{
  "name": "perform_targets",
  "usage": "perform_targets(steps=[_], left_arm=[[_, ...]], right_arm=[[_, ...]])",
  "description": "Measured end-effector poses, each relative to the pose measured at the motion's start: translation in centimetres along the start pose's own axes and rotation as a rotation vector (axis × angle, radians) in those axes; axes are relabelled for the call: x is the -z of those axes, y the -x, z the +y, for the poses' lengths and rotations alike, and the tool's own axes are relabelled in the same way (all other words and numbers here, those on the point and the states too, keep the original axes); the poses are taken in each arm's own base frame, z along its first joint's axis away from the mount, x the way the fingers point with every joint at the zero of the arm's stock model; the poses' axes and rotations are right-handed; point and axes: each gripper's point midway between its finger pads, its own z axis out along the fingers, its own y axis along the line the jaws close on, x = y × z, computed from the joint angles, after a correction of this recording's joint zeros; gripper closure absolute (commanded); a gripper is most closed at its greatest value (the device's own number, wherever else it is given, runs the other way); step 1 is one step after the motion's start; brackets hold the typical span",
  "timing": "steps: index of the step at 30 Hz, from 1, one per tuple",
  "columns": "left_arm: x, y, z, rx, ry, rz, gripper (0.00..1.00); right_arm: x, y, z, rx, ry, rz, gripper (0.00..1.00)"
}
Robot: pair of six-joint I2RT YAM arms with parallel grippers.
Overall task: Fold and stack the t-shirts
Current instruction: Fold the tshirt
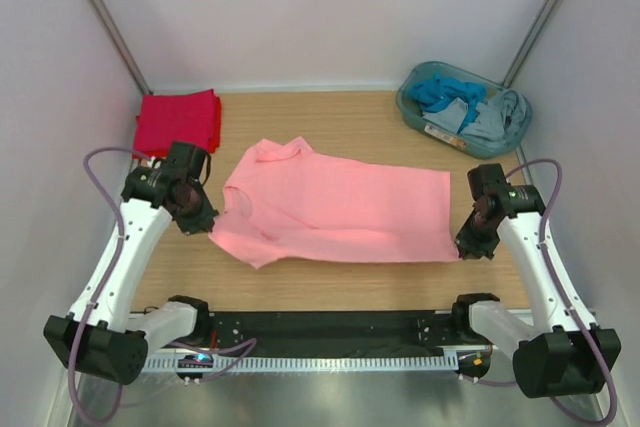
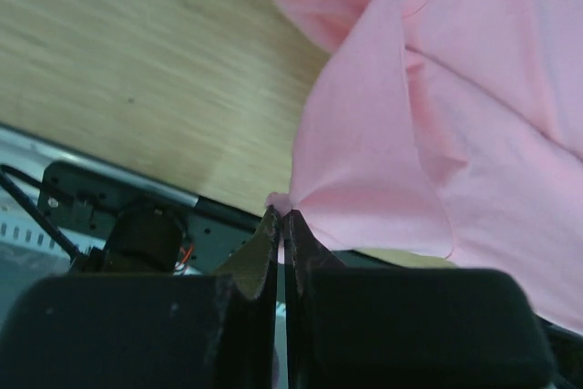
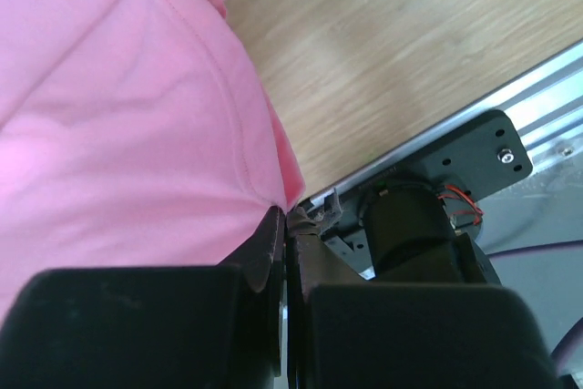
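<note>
- The left gripper (image 2: 281, 218) is clamped on a small pinch of the pink tee (image 1: 340, 212), at the end nearest it. The cloth fans out ahead of the fingertips and to their right.
- The right gripper (image 3: 290, 214) is likewise closed on the tee's hem corner, and the rest of the cloth spreads away to its left.
- The tee's near edge is held up off the table (image 1: 340, 112), stretched sideways from one gripper to the other.
- The step looks like flattening the tee: draw the held edge taut and lay it down smooth on the table.
- To do it well, move both grippers together at matched height, with the near edge taut between them so it neither sags nor twists.
- Both pinches sit right at the fingertips, so a jerk could pull the cloth free. Move smoothly.
- The red tee (image 1: 178, 122) sits folded just beyond the left gripper and well apart from the right. It is the likely base for the stack.
</note>
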Motion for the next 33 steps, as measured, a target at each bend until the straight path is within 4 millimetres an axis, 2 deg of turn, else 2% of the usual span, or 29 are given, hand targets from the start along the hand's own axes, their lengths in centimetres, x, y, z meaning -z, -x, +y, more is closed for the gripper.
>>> perform_targets(steps=[2, 4, 18, 21, 24, 29, 33], left_arm=[[-0.9, -2.0, 1.1, 0.004, 0.038, 0.07, 1.0], [-1.2, -2.6, 1.4, 0.012, 0.056, 0.092, 1.0], [-0.5, 0.5, 1.2, 0.011, 0.098, -0.006, 1.0], [-0.8, 0.3, 1.0, 0.008, 0.102, 0.017, 1.0], [-2.0, -0.6, 1.0, -0.001, 0.13, 0.081, 1.0], [-4.8, -1.3, 0.8, -0.032, 0.216, 0.2, 1.0], [-7.4, -0.8, -0.3, -0.066, 0.263, 0.274, 1.0]], right_arm=[[-0.4, -1.0, -0.6, 0.007, -0.008, 0.021, 0.99], [-0.3, -1.2, -0.9, 0.01, -0.009, 0.016, 0.99], [0.6, 0.0, -0.6, 0.045, 0.0, -0.022, 0.99], [0.5, 0.2, -0.6, 0.048, -0.015, -0.026, 0.99], [0.0, 0.1, -0.6, 0.058, -0.043, 0.001, 0.99], [-2.0, -1.1, -1.1, 0.079, -0.143, 0.123, 0.99], [-3.7, -0.7, -0.8, 0.103, -0.231, 0.199, 0.99]])
